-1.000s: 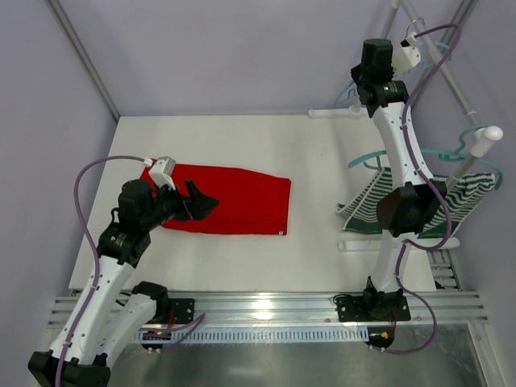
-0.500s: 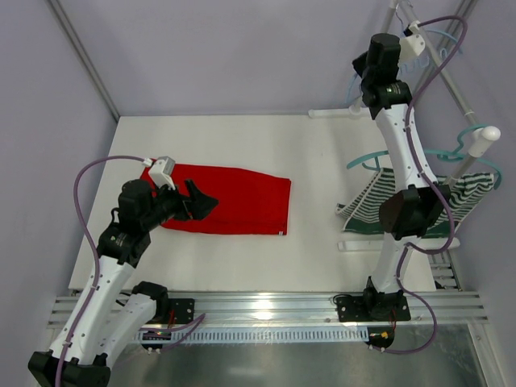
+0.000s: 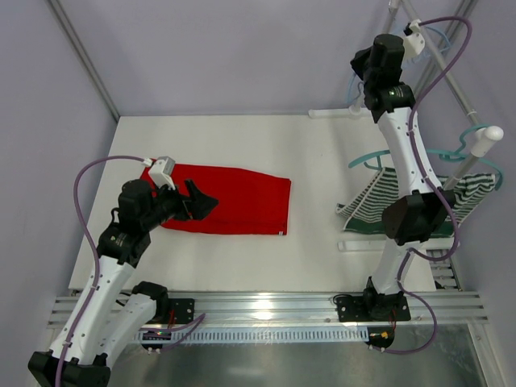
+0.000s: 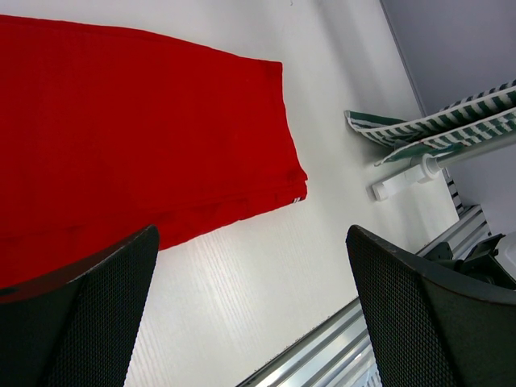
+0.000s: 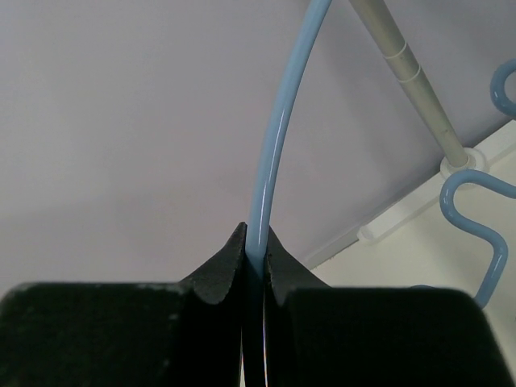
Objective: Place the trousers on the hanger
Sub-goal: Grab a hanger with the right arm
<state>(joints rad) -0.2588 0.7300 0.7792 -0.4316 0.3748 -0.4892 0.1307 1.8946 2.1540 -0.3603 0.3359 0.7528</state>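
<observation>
Flat on the table point(image 3: 242, 145), beneath and ahead of the left gripper point(image 4: 250, 314): the trousers point(image 4: 121, 121), reaching away from the fingers, not touched by them. Nothing between those fingers. Past the trousers' far end, across bare table and well apart from that gripper, off to its right: a second garment point(image 4: 435, 129), draped on a rack at the table's right edge. High over the table's back right corner: the right gripper point(image 5: 255, 246). Pinched between its fingertips: the hanger point(image 5: 278, 137), curving up and away ahead of them. Behind the hanger, to the right of the fingers: a rack pole point(image 5: 407, 72), slanting down to its foot.
</observation>
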